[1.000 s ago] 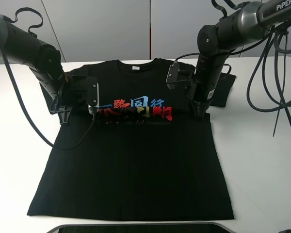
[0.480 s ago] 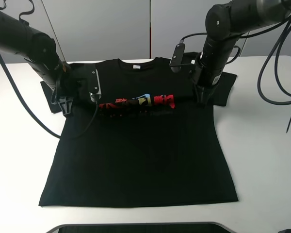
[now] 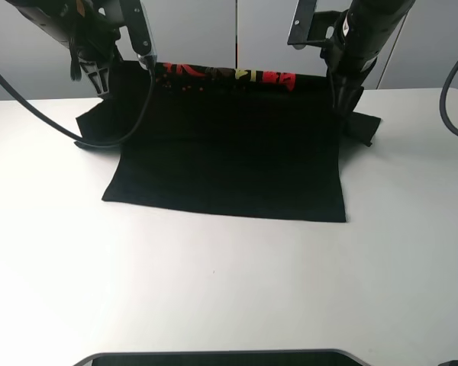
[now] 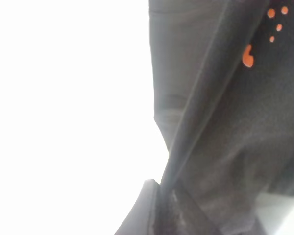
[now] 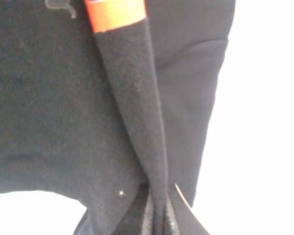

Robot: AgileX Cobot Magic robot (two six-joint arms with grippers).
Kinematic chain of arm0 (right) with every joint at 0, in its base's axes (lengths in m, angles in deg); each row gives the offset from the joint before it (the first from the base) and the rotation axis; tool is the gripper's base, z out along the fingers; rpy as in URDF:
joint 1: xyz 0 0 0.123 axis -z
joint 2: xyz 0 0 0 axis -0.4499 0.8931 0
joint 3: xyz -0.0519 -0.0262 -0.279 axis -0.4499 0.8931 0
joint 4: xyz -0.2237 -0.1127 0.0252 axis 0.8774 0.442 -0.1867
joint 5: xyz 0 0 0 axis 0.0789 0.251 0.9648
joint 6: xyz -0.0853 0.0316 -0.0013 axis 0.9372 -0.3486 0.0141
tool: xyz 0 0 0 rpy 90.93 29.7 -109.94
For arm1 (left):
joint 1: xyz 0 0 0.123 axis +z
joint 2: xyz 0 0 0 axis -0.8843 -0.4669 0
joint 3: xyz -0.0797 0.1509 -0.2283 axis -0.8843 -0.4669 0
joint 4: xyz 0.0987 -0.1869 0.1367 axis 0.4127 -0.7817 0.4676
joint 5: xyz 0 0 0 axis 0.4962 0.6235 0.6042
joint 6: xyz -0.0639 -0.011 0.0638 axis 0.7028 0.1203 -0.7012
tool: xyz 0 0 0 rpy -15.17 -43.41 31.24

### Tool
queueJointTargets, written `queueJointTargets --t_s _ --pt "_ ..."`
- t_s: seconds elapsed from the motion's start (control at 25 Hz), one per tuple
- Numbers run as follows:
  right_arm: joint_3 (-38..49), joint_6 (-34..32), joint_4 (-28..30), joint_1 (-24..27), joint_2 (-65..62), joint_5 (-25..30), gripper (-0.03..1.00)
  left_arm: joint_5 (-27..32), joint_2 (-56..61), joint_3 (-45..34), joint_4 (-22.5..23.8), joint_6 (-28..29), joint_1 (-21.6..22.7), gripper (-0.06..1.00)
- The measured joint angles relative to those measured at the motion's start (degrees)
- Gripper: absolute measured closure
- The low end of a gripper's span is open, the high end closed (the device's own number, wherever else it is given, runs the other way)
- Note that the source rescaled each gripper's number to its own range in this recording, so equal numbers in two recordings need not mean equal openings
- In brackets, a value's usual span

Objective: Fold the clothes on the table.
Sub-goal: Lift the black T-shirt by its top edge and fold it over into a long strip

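Black T-shirt (image 3: 229,145), held up off the desk (image 3: 214,290) along a crosswise fold. Hangs between two hands: left hand (image 3: 99,78) at the fold's left end, right hand (image 3: 338,95) at its right end, both over the far part of the desk. Drapes down from that fold toward the camera and lies with its lower part flat on the desk, bottom edge nearest. Carries a strip of red and yellow print (image 3: 229,74) along the top of the fold, between the two hands. Lets one sleeve (image 3: 98,126) sag just below the left hand and the other rest on the desk just beside the right hand.

Left hand: closed tight on the T-shirt. Seen from the left wrist as a ridge of cloth running straight into the pinch, with small orange dots (image 4: 277,22) on the cloth beside it.

Right hand: likewise clamped on the T-shirt. Seen from the right wrist as a narrow pleat caught between the fingers, with an orange-red patch (image 5: 115,14) at the pleat's far end.

Count: one T-shirt, two sleeves, two hands, one desk.

White, matte and plain underfoot for all of it, much wider than the T-shirt. Pale grey wall panels (image 3: 198,30) behind, split by upright seams. Dark rounded strip (image 3: 214,357) at the near edge, too little showing to name.
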Motion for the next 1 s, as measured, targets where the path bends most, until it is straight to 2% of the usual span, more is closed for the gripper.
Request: queueJointTargets --t_s 0.36,0.64,0.76,1.0 --pt "-12.2 -1.8 10.4 -0.1 -0.2 0.1 0.97 0.1 0.0 10.0 3.4 0.5 0.0 0.94" --pt "-15.1 0.8 12.4 -0.1 -0.3 0.5 0.97 0.0 0.0 14.9 4.1 0.4 0.0 0.94" --pt "-15.1 3.7 10.5 -0.1 -0.3 1.4 0.97 3.1 0.0 14.9 3.8 0.3 0.0 0.94" --pt "-15.1 15.3 -1.2 -0.1 -0.7 6.4 0.97 12.0 0.0 14.9 0.4 -1.4 -0.7 0.94"
